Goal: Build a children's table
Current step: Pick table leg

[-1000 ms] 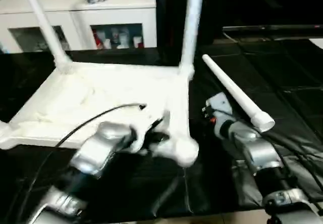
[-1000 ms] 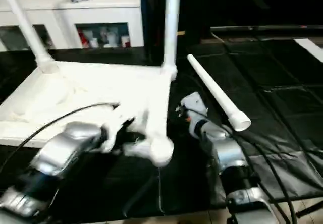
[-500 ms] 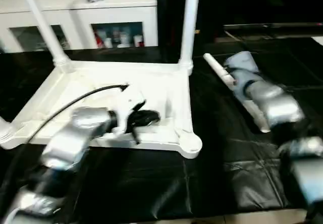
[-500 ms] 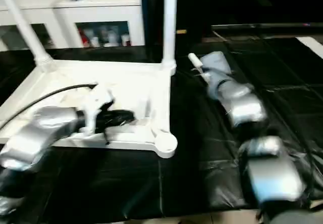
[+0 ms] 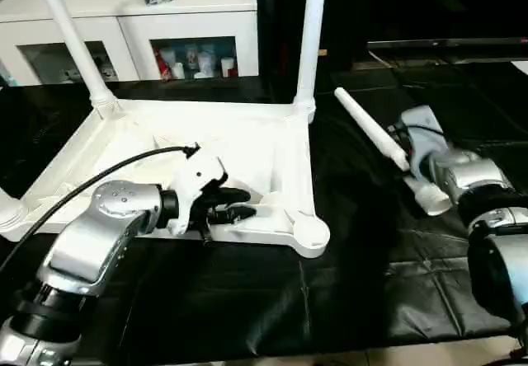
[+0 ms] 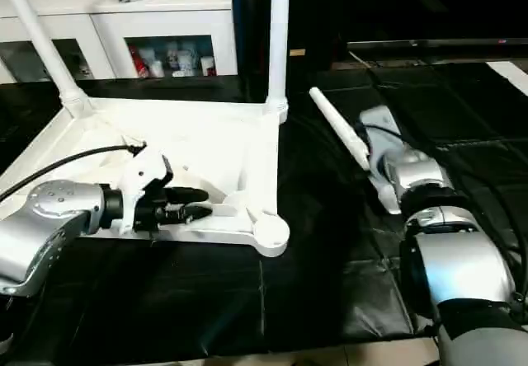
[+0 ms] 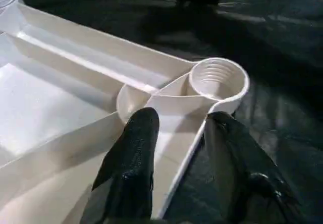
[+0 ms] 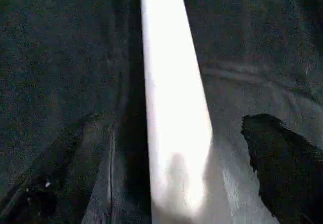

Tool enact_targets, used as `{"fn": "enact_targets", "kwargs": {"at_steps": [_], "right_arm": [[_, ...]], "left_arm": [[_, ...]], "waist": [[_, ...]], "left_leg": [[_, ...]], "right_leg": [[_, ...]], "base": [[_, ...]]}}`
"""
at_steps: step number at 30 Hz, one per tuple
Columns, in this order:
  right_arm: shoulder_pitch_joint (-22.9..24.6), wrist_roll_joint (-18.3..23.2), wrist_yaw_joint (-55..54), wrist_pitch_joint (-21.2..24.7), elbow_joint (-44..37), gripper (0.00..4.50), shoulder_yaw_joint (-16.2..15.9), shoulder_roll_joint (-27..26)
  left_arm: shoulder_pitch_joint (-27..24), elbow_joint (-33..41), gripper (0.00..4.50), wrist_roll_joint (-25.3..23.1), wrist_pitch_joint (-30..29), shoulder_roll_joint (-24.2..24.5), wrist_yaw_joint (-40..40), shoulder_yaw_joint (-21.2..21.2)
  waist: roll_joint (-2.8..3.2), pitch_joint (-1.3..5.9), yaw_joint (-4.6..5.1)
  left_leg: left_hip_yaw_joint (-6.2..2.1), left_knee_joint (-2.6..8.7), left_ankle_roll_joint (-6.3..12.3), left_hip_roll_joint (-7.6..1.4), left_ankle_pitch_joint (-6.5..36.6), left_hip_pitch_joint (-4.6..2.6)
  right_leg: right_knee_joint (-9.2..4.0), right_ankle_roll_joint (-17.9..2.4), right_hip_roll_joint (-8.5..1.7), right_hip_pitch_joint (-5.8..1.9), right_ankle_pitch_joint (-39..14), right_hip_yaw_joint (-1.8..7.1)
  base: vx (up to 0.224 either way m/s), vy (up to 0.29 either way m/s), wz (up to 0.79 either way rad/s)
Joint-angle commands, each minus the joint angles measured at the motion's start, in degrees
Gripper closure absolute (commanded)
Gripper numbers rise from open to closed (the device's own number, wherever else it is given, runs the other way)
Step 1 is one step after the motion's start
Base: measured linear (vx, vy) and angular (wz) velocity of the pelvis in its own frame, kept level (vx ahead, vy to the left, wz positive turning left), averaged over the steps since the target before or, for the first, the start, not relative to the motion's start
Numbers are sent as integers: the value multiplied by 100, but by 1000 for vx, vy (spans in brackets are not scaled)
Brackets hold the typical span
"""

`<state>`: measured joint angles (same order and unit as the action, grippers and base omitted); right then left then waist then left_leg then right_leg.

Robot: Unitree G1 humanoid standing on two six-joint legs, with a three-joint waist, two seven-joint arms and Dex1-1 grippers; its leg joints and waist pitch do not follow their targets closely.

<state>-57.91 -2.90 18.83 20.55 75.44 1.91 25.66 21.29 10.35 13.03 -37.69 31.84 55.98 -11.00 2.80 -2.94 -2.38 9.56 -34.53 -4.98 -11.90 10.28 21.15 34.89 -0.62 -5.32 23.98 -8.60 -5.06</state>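
The upside-down table top (image 5: 206,147) was seen left of the middle, its rim straddled by the half-open left gripper (image 7: 176,148). The loose leg (image 8: 171,113), right of the middle, lay between the wide-open right gripper (image 8: 166,173) fingers; it could be rolled away if bumped

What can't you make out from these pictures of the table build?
- Upright legs: tops cut off by the head views' upper edge.
- Loose leg: its middle part is hidden behind the right gripper; the right wrist view cuts off both ends.
- Items behind the cabinet glass: too small to identify.
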Motion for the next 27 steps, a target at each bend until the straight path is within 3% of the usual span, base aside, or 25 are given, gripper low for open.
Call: {"fn": "enact_targets", "kwargs": {"at_steps": [1,2,3,6,8,9,13,15,18,21,24,27], "right_arm": [[-70,164,70,282,133,0,170,73],[-67,179,97,321,146,0,194,77],[-71,181,126,349,161,36,221,83],[-94,157,184,419,193,39,256,105],[-138,158,311,557,225,65,295,132],[-162,135,480,716,248,81,266,156],[-166,41,734,934,275,109,164,194],[-162,-27,838,1050,283,131,129,216],[-160,-66,915,1081,282,157,100,229],[-155,-87,943,1104,273,182,99,247],[-152,-112,954,1118,263,208,108,259],[-132,-159,961,1114,254,231,103,249]], "left_arm": [[-23,134,239,43,-103,141,-1,73],[-24,139,235,45,-108,148,-2,73],[-26,152,222,55,-118,154,-7,74],[-29,181,197,75,-140,171,-23,69],[-31,209,190,92,-166,183,-32,64],[-31,224,166,116,-182,197,-19,48],[-40,279,150,186,-235,244,17,0],[-60,323,120,221,-268,268,38,-9],[-62,338,111,235,-288,269,40,-18],[-58,337,76,253,-299,276,50,-23],[-47,332,68,275,-315,279,50,-27],[-48,353,32,332,-349,279,42,-43]], "waist": [[-50,355,-30],[-49,356,-36],[-50,356,-35],[-44,352,-43],[-47,347,-44],[-38,343,-41],[-60,344,-52],[-59,354,-60],[-65,357,-63],[-77,358,-67],[-77,354,-80],[-100,352,-79]], "left_leg": [[42,350,74,-1,1840,-21],[41,350,70,-3,1842,-20],[41,351,66,-3,1854,-22],[35,351,46,-4,1916,-29],[31,352,42,-5,1981,-33],[29,350,45,-3,2011,-34],[28,347,49,-2,1973,-25],[26,345,48,-4,1913,-19],[30,343,61,-10,1859,-14],[34,342,68,-10,1819,-7],[37,342,58,-8,1842,-17],[39,341,54,-7,1843,-18]], "right_leg": [[-426,-1194,-186,-325,-2259,158],[-431,-1167,-182,-312,-2301,157],[-433,-1161,-182,-309,-2321,156],[-447,-1118,-181,-298,-2442,147],[-456,-1093,-181,-289,-2539,138],[-457,-1087,-175,-287,-2570,136],[-466,-1044,-179,-284,-2629,134],[-454,-1065,-186,-289,-2568,138],[-442,-1118,-184,-290,-2454,142],[-431,-1142,-178,-295,-2382,144],[-442,-1115,-183,-288,-2468,145],[-448,-1082,-184,-284,-2515,145]], "base": [[0,0,0],[0,0,0],[0,0,0],[0,0,0],[0,0,0],[0,0,0],[0,0,0],[0,0,0],[0,0,0],[0,0,0],[0,0,0],[0,0,0]]}}
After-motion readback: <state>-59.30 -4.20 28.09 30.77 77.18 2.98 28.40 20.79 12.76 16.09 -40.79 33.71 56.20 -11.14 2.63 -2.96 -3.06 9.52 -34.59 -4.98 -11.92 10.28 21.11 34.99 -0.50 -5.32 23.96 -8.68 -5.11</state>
